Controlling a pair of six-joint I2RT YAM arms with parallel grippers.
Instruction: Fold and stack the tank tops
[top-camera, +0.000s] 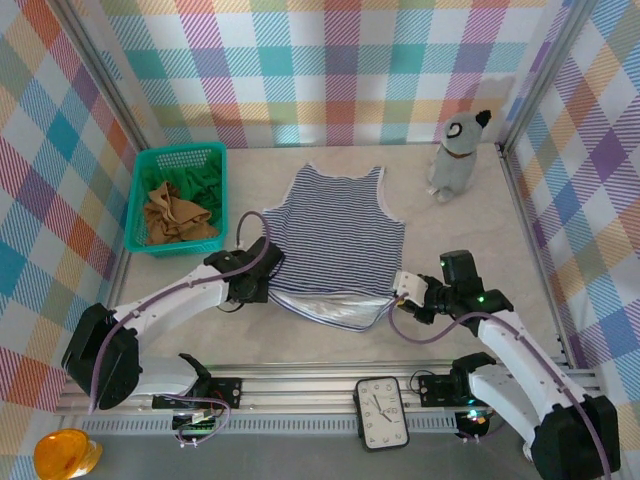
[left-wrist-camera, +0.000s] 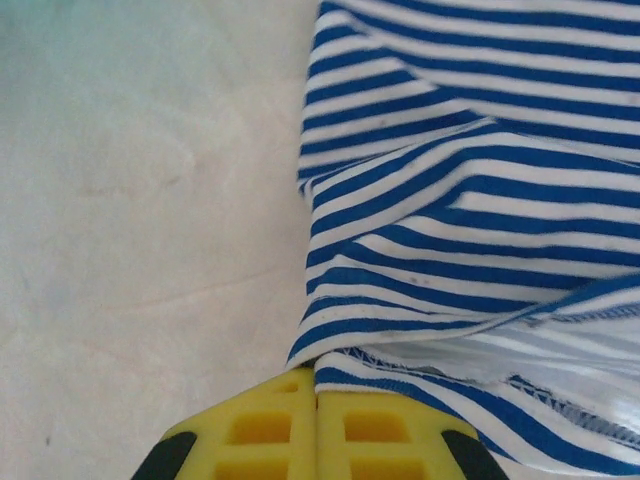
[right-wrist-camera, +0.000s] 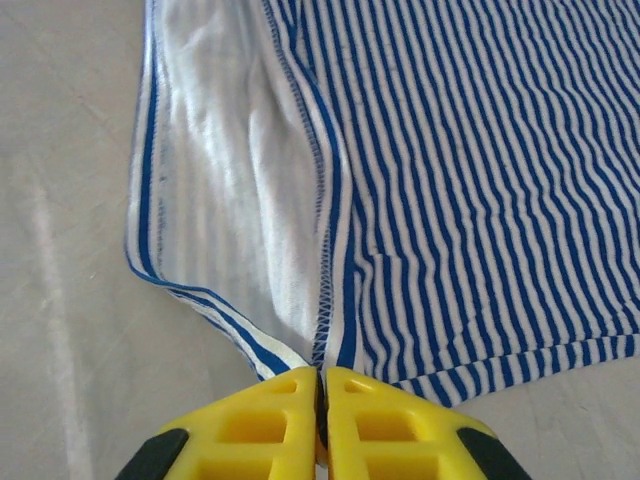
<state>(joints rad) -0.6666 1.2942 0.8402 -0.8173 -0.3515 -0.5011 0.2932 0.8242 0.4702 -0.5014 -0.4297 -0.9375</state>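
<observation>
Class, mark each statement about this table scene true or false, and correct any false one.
1. The striped top lies spread on the table. True.
2. The tan top lies on the table beside the striped top. False: the tan top sits in the basket.
3. The left gripper and right gripper are each shut on the striped top's near edge. True.
4. The green top is stacked on the striped top. False: the green top is in the basket too.
</observation>
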